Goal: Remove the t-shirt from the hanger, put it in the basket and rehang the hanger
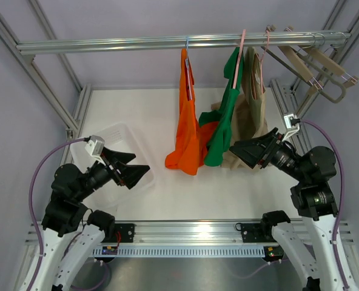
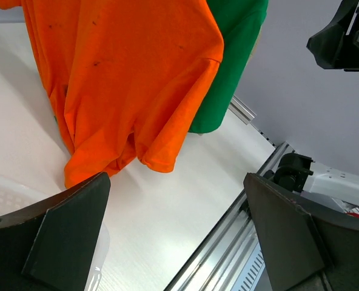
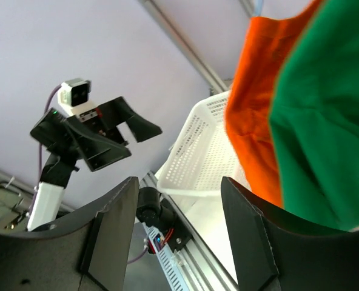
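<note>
1. Left gripper [image 1: 141, 163]: near left, over the table [image 1: 185, 194]. You have its fingers spread to their widest, with nothing between them. It points right, towards the orange hem.
2. Right gripper [image 1: 241, 156]: near right, pointing left at the hanging clothes. Its fingers stand partly apart and hold nothing. One tip lies just beside the green and beige hems; whether it touches them cannot be told.
3. White perforated basket [image 1: 116, 134]: left side of the table, partly beneath the left gripper.
4. Orange t-shirt [image 1: 188, 130]: mid-table, leftmost of three, hanging from a blue hanger [image 1: 187, 43] with its hem hanging above the table.
5. Green t-shirt [image 1: 223, 124]: just right of the orange one, overlapping it, on a pink hanger [image 1: 242, 42].
6. Beige t-shirt [image 1: 252, 103]: rightmost, partly behind the green, its lower part above the table.
7. Rail [image 1: 107, 44]: the far metal bar carrying all the hangers.
8. Bare wooden hangers [image 1: 316, 66]: far right end of the rail, tilted.
</note>
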Action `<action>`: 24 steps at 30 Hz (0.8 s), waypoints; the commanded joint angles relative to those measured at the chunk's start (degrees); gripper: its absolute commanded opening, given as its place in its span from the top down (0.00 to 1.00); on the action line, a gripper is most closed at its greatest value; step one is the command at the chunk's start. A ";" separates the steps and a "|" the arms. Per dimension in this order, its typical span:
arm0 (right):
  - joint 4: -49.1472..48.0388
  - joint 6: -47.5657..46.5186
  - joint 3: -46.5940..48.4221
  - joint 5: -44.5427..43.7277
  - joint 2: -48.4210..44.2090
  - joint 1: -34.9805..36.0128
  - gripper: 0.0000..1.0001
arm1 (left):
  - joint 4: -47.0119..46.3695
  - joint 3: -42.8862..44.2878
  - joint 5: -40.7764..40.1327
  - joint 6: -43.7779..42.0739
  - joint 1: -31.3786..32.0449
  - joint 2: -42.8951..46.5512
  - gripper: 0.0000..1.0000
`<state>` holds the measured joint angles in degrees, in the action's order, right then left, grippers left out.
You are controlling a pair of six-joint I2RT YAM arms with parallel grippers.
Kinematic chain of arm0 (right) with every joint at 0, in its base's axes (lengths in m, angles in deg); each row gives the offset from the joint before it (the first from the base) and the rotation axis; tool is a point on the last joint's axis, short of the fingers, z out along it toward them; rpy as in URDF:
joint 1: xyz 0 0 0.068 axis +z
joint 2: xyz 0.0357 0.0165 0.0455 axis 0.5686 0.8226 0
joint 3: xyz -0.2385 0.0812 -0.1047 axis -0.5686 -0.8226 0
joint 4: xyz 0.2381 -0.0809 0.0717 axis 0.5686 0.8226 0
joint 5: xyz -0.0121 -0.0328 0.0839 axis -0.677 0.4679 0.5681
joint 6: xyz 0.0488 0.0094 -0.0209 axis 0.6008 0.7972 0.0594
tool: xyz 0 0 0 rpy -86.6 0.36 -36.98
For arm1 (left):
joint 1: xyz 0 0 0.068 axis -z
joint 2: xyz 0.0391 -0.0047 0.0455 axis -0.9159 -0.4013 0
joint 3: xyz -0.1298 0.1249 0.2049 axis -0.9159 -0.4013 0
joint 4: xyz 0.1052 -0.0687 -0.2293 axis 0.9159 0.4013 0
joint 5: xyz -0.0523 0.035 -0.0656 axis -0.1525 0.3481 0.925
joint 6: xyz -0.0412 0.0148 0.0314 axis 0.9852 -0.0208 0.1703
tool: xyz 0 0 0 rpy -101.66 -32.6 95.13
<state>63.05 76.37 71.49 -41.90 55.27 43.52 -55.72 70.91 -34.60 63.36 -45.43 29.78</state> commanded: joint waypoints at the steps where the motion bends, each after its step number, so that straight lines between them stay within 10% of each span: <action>1: 0.13 -3.80 5.63 -5.46 4.38 6.24 0.35 | -3.12 0.92 0.93 1.54 0.19 0.64 0.01; 17: 21.66 -27.70 44.03 -54.47 41.29 28.31 0.36 | 1.54 -7.34 -0.04 -5.49 0.19 8.47 0.01; 24: 25.00 -31.14 60.63 -59.52 55.71 28.67 0.40 | 1.54 -7.87 0.06 -5.41 0.10 9.61 0.01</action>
<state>85.08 49.03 125.22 -95.51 108.47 71.49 -52.42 63.30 -34.78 58.91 -45.43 38.09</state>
